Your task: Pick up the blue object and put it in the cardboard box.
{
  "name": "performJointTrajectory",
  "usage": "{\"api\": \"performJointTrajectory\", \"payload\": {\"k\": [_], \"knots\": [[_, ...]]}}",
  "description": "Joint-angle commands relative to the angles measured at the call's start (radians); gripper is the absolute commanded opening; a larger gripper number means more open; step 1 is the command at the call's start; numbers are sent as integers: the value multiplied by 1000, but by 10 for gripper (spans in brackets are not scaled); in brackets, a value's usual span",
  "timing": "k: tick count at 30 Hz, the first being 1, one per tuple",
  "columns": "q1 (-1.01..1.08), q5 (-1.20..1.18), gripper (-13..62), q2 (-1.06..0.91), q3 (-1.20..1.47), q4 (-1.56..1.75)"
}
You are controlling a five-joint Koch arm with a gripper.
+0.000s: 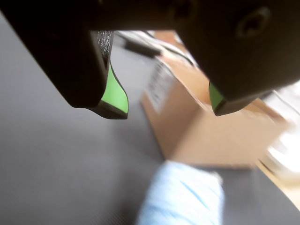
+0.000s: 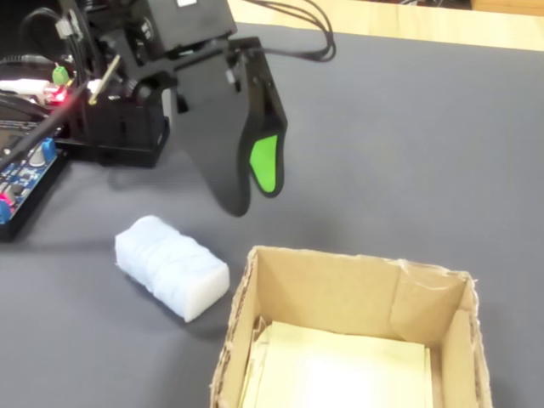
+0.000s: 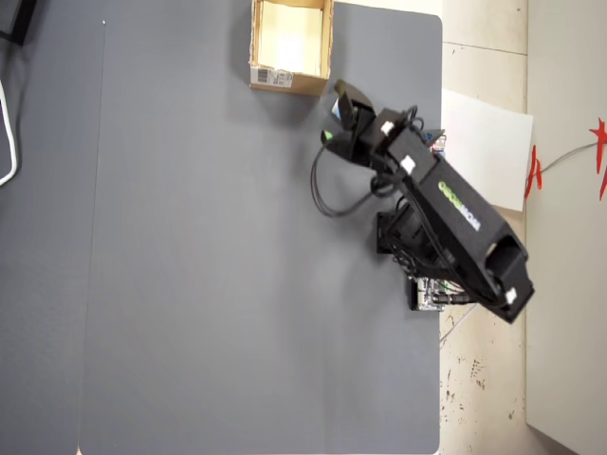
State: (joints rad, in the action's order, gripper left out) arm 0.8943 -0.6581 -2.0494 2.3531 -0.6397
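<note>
The blue object (image 2: 172, 267) is a pale, ribbed, flattish lump lying on the dark mat just left of the cardboard box (image 2: 340, 289) in the fixed view. In the wrist view the blue object (image 1: 180, 197) lies blurred below the jaws, with the cardboard box (image 1: 201, 122) and its white label behind it. My gripper (image 2: 253, 200) hovers above and slightly behind the object, open, with nothing between its green-padded fingers (image 1: 117, 93). The gripper (image 1: 166, 110) shows a wide gap. From overhead, the gripper (image 3: 337, 116) sits just below-right of the cardboard box (image 3: 280, 78) and covers most of the object.
A blue circuit board (image 2: 21, 170) with a red light and the arm's base (image 2: 119, 127) stand at the left of the fixed view. Black cables (image 2: 289, 42) trail behind. Overhead, the mat's right edge (image 3: 442, 95) runs close to the arm, with white paper (image 3: 484, 152) beyond.
</note>
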Motion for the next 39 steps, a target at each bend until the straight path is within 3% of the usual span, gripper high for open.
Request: {"api": "performJointTrajectory", "payload": {"k": [1, 10, 27, 39], "knots": [[17, 83, 331, -2, -48, -17], [202, 57, 330, 149, -170, -153], [261, 55, 308, 259, -130, -253], [281, -78, 185, 302, -64, -8]]}}
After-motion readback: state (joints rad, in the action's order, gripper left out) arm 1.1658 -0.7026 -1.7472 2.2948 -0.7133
